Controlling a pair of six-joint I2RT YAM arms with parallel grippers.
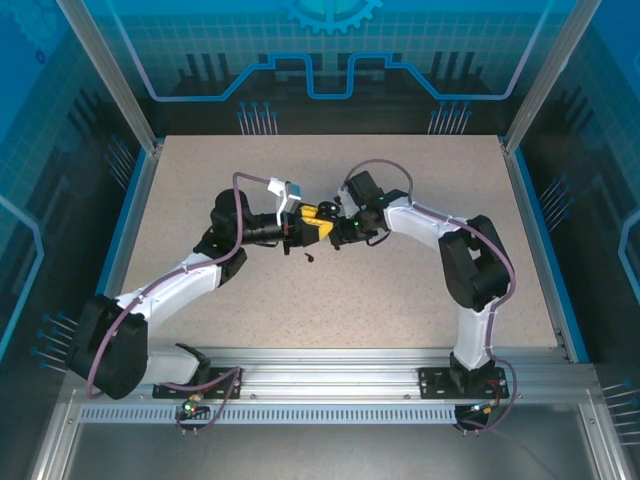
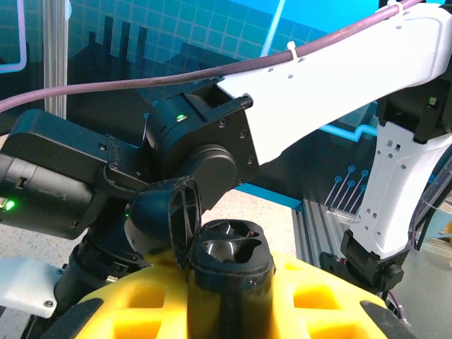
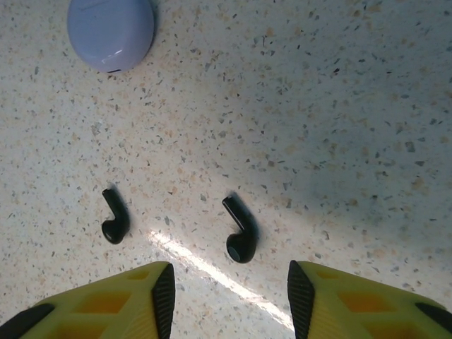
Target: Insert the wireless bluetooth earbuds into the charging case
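Observation:
Two black stemmed earbuds lie apart on the speckled table: one (image 3: 241, 229) just ahead of the gap between my right gripper's fingers, the other (image 3: 114, 217) to its left. They appear as small dark specks (image 1: 307, 256) in the top view. My right gripper (image 3: 232, 300) is open above the table with nothing between its yellow fingers. A black charging case (image 2: 229, 265) stands upright with its lid (image 2: 180, 219) hinged open and both wells empty, and my left gripper (image 2: 229, 307) is shut on it. The two grippers (image 1: 312, 222) (image 1: 340, 232) meet at mid-table.
A closed pale lavender round case (image 3: 111, 32) lies on the table beyond the earbuds, at the upper left of the right wrist view. The right arm's white links (image 2: 339, 85) pass close above and beside the held case. Blue rails (image 1: 130, 220) border the table.

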